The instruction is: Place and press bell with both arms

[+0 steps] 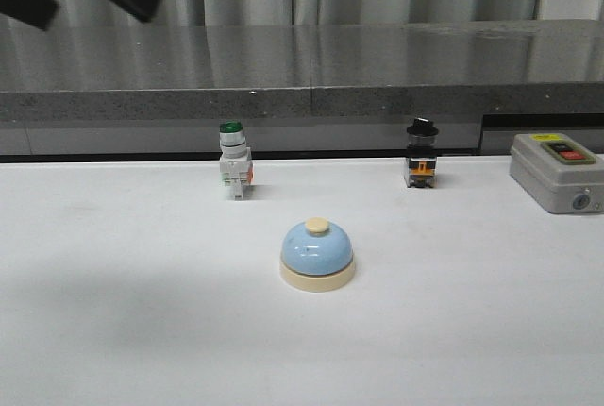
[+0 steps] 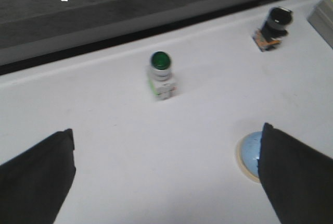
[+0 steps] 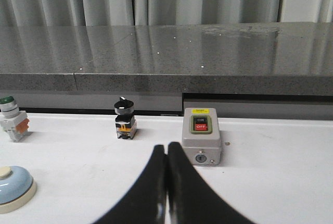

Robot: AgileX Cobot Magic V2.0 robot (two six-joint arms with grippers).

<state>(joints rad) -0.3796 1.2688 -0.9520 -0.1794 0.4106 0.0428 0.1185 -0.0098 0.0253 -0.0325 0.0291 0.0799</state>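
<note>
Sitting upright mid-table: bell (image 1: 317,255), light-blue dome, cream base, cream knob | nearer than green-capped switch (image 1: 233,160) and black-knob switch (image 1: 422,154) | left gripper (image 2: 166,177) spread wide, empty | right gripper (image 3: 166,182) pinched closed, empty

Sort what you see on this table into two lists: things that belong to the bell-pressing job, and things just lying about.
Belongs to the job:
- blue desk bell
- left gripper, open
- right gripper, shut

Just lying about:
- green-capped push-button switch
- black-knobbed selector switch
- grey control box with red and green buttons
</note>
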